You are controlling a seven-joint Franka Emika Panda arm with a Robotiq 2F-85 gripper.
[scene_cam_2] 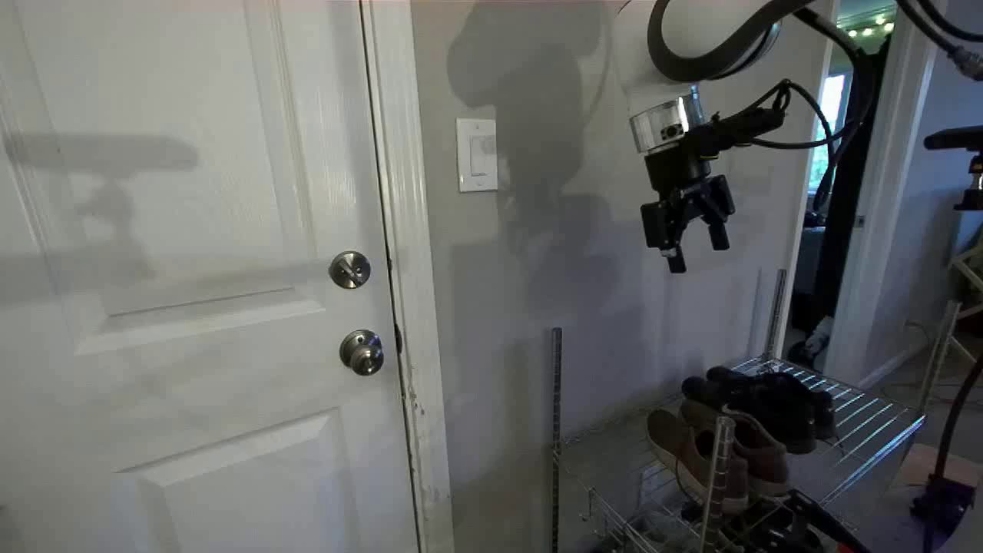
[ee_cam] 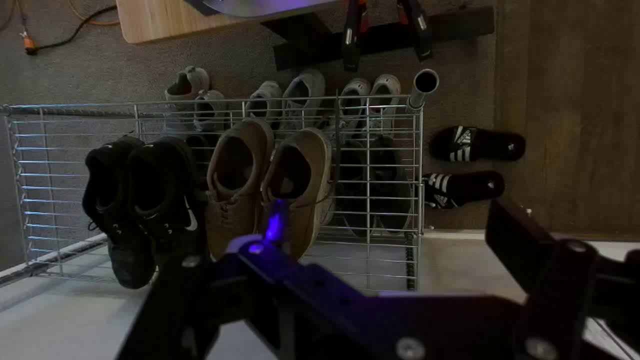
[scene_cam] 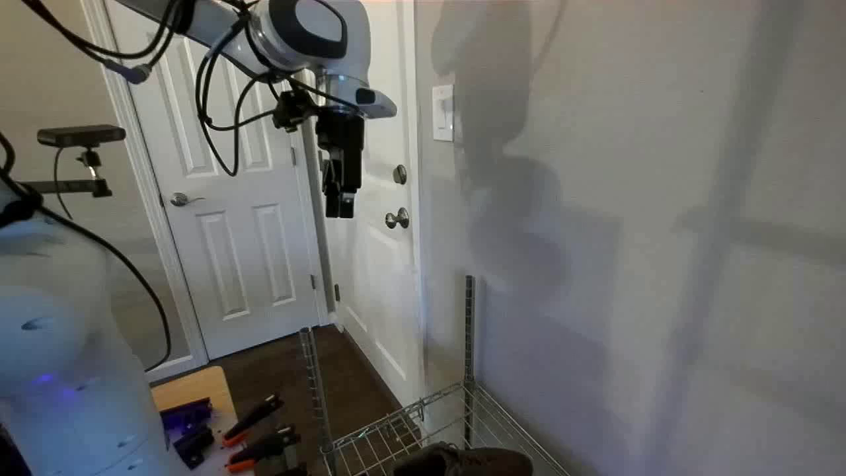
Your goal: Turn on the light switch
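The light switch point(scene_cam: 443, 113) is a white upright wall plate with a wide rectangular toggle. It is on the grey wall just beside the door frame, and it shows in full in an exterior view point(scene_cam_2: 477, 155). The wrist view does not show it. My gripper point(scene_cam: 340, 208) is black and points downward in the air, apart from the wall plate. In an exterior view the gripper point(scene_cam_2: 697, 253) hangs to the right of the switch and lower, its fingers spread with nothing between them. In the wrist view the gripper point(ee_cam: 392, 220) is also spread and empty.
A wire shelf point(ee_cam: 367, 200) with shoes point(ee_cam: 295, 180) stands below the gripper against the wall, with metal posts point(scene_cam: 469, 330) rising at its corners. A white door point(scene_cam_2: 230, 422) with a round knob point(scene_cam_2: 362, 352) and a deadbolt point(scene_cam_2: 349, 269) is beside the switch. Cables point(scene_cam: 218, 112) hang from the arm.
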